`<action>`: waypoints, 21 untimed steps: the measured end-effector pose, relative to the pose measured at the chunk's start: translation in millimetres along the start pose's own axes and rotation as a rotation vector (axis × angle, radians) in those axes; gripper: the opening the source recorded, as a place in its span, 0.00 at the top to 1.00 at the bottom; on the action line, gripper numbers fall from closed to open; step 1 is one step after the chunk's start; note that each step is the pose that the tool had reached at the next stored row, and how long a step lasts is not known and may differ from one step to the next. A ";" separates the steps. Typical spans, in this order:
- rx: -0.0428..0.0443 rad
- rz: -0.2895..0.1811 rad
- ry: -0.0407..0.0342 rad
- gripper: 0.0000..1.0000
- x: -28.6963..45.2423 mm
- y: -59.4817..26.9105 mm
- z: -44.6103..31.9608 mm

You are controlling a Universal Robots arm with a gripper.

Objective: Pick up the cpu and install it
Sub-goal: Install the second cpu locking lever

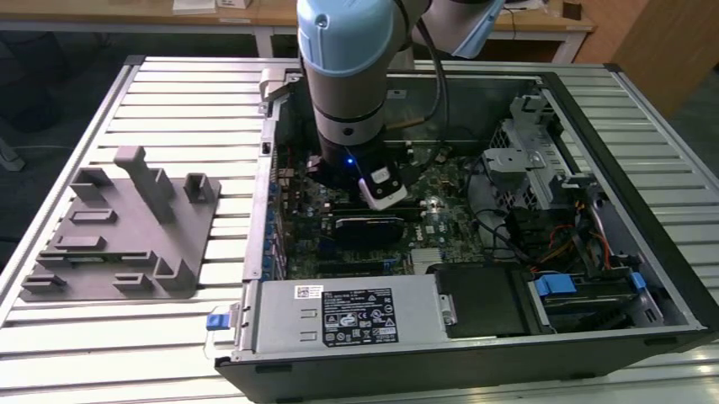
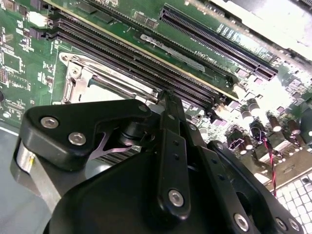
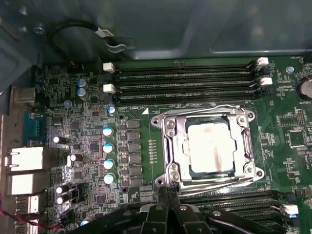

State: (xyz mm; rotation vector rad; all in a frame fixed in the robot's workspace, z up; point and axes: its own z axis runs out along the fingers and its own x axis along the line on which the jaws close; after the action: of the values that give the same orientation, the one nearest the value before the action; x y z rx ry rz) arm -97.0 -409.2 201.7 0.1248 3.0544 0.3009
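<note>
In both wrist views the black tool (image 3: 168,204) fills the near edge, its body cut off by the frame. Its fingers (image 2: 171,141) appear pressed together edge to edge, and nothing shows between them; the tips themselves are hard to make out against the dark linkage.

Just beyond the tool, in the first wrist view, the cpu (image 3: 210,146) lies flat inside the socket (image 3: 207,148), silver top facing up, its edges square with the socket frame. Being square, it has no clear long axis. The metal frame covers its rim, and smeared paste dulls the top. In the second wrist view the socket (image 2: 97,80) is mostly hidden behind the tool, with a pale patch showing inside it.

Memory slots (image 3: 187,78) run along the far side of the socket, and more slots lie on the near side, partly hidden by the tool. Both sit on the green board (image 3: 87,146).

In the exterior view the arm (image 1: 348,84) reaches down into the open case (image 1: 629,168), and hides the socket area. The case lies on its side on a slatted metal desk (image 1: 191,101). A grey tray (image 1: 118,236) with upright posts sits on the desk toward the exterior view's left, well apart from the case. Wooden furniture (image 1: 641,42) stands behind.
</note>
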 end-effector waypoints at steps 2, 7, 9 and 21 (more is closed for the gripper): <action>-0.0054 0.000 0.0004 0.89 0.1 -0.4 0.8; -0.0231 0.001 0.0018 0.89 0.4 -1.0 2.4; -0.0315 0.001 0.0025 0.89 0.6 -1.1 2.8; -0.0623 0.003 0.0048 0.89 1.0 -2.0 7.6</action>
State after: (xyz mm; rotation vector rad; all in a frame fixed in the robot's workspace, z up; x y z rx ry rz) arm -97.6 -409.6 193.8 0.1260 3.0460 0.3966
